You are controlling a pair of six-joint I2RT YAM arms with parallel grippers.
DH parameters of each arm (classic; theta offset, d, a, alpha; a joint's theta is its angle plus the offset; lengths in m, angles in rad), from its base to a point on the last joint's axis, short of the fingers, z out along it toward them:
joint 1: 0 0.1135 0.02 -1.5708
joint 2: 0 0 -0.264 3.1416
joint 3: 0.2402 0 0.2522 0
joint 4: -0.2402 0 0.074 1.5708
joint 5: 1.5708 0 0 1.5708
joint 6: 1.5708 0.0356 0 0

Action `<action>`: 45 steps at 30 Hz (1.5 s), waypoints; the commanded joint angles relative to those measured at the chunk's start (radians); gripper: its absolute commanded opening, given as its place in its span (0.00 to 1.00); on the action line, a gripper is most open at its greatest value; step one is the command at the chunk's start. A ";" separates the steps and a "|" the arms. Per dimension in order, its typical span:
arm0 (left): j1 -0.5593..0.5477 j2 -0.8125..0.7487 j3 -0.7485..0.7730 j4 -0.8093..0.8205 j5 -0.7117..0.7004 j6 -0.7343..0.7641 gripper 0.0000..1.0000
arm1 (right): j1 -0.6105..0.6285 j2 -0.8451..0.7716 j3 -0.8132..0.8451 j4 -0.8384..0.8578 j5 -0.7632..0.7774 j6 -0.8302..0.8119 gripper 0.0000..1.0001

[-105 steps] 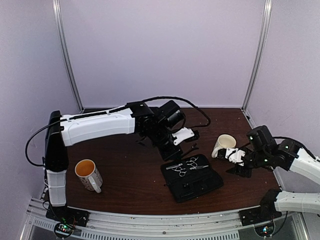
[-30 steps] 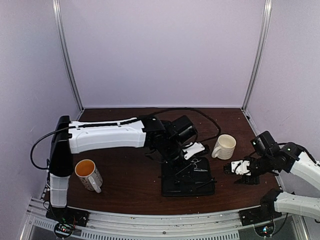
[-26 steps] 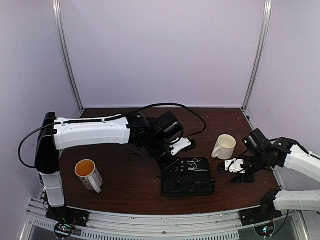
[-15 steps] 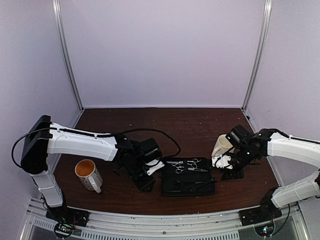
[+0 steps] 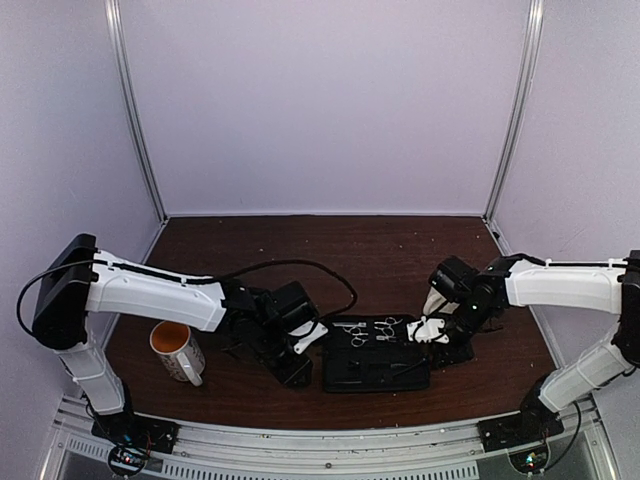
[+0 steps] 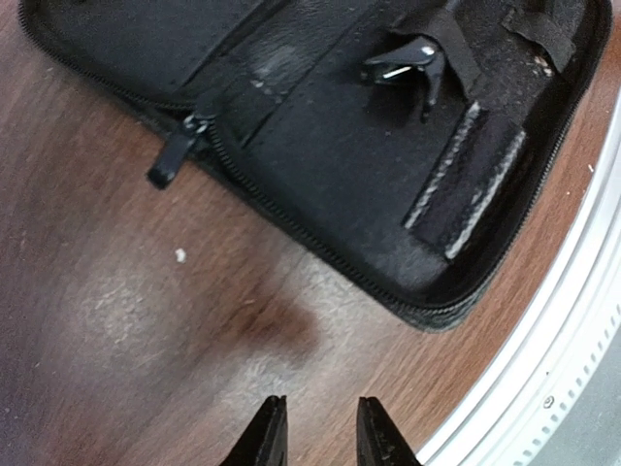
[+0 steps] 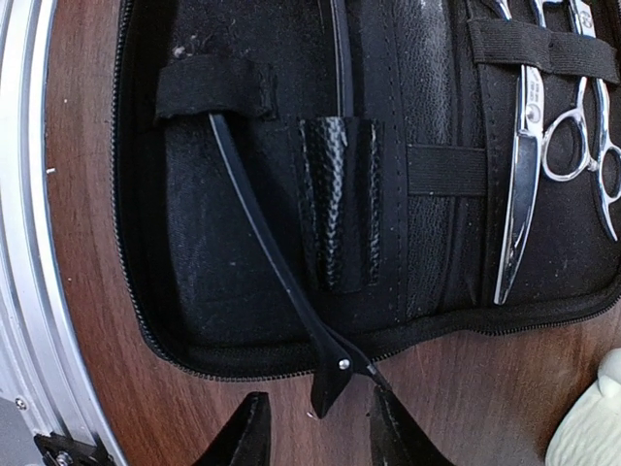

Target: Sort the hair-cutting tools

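The black case (image 5: 375,362) lies open near the table's front edge. Two silver scissors (image 5: 370,331) sit under elastic straps along its far side; the right wrist view shows them (image 7: 521,146) side by side. A long black hair clip (image 7: 262,243) runs out of a strap, its hinge end poking over the case's zip. My right gripper (image 7: 317,413) is open and straddles that end with gaps on both sides. A second black clip (image 7: 340,58) stands in the pocket. My left gripper (image 6: 318,432) is open over bare wood, left of the case (image 6: 340,126), near a clip (image 6: 408,63).
An orange-lined mug (image 5: 177,350) stands at the front left. A cream mug (image 5: 436,296) stands behind my right arm, its side showing in the right wrist view (image 7: 592,417). The aluminium rail (image 5: 330,435) runs just in front of the case.
My left arm has drawn back off the case to its left edge. My right arm has swung left and down to the case's right edge. My left jaws have widened and my right jaws have narrowed.
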 commanded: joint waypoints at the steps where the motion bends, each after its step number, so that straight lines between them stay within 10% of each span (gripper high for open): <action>1: -0.026 0.049 0.037 0.046 0.025 0.015 0.28 | 0.019 0.024 0.018 0.012 0.004 0.012 0.35; 20: -0.091 0.175 0.181 0.019 0.006 0.056 0.28 | 0.050 0.054 0.065 -0.062 0.035 0.093 0.07; 45: -0.185 0.179 0.122 0.107 -0.180 0.048 0.28 | 0.072 0.203 0.113 -0.143 0.012 0.237 0.05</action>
